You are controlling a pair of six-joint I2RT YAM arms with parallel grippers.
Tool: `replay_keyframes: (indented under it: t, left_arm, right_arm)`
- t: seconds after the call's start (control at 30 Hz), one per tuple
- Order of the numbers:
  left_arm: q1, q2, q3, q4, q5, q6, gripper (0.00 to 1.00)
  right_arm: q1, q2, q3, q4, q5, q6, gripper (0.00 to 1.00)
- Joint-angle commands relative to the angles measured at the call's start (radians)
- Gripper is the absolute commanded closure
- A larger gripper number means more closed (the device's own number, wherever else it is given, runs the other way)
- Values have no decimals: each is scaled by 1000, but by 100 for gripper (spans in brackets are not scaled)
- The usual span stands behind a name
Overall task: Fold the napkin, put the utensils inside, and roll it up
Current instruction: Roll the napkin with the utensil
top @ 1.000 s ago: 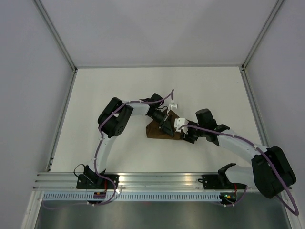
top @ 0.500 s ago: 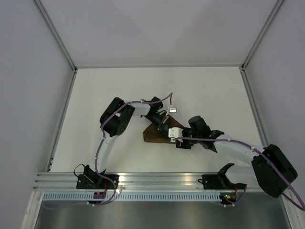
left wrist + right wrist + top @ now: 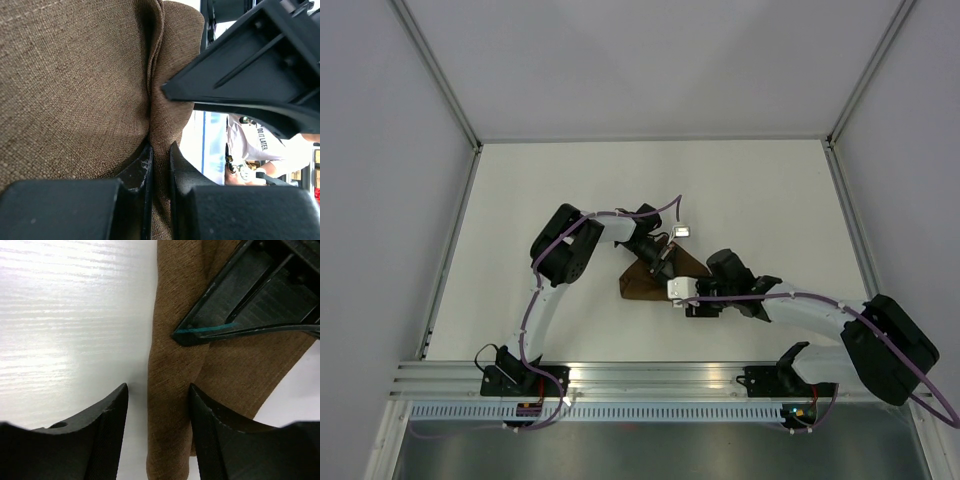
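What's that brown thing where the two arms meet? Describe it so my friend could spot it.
Start at the white table; near its middle lies the napkin, pinched by the left hand. Nothing else there is soft, dark brown or woven.

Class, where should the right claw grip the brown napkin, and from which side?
Probably the napkin by its folded edge, from above: it runs between the fingers of the open right claw, clear of the left claw pinching a ridge.

I see a flat white matte tabletop (image 3: 570, 180), pale grey panel walls (image 3: 640, 60) boxing it in, a ribbed silver aluminium rail (image 3: 650, 375) along my near edge
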Motion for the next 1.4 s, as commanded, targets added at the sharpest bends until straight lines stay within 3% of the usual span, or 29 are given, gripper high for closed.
replay_keyframes:
  t: [0.0,0.13,0.17,0.33,0.47,0.9,1.2,1.37]
  left_arm:
    - [4,60,-14,-9,-196,57,98]
    - [4,47,-16,-12,-203,63,95]
    - [4,37,-14,-10,-207,65,93]
    - [6,-34,-14,26,-288,41,65]
    - [10,-127,-22,100,-351,-5,55]
    - [101,-434,-137,411,-680,-208,52]
    - [151,-723,-304,644,-979,-302,49]
    - [151,-865,-409,735,-1056,-297,47]
  right_arm:
    - [14,47,-10,56,34,-20,43]
    - [15,78,4,55,41,-22,60]
    - [15,83,8,50,37,-22,69]
    - [15,126,100,-89,20,-20,78]
    - [14,185,179,-212,-5,-3,81]
    - [-38,345,357,-474,-92,-2,83]
    - [-179,648,655,-776,-232,-107,83]
    - [-239,803,810,-930,-259,-138,83]
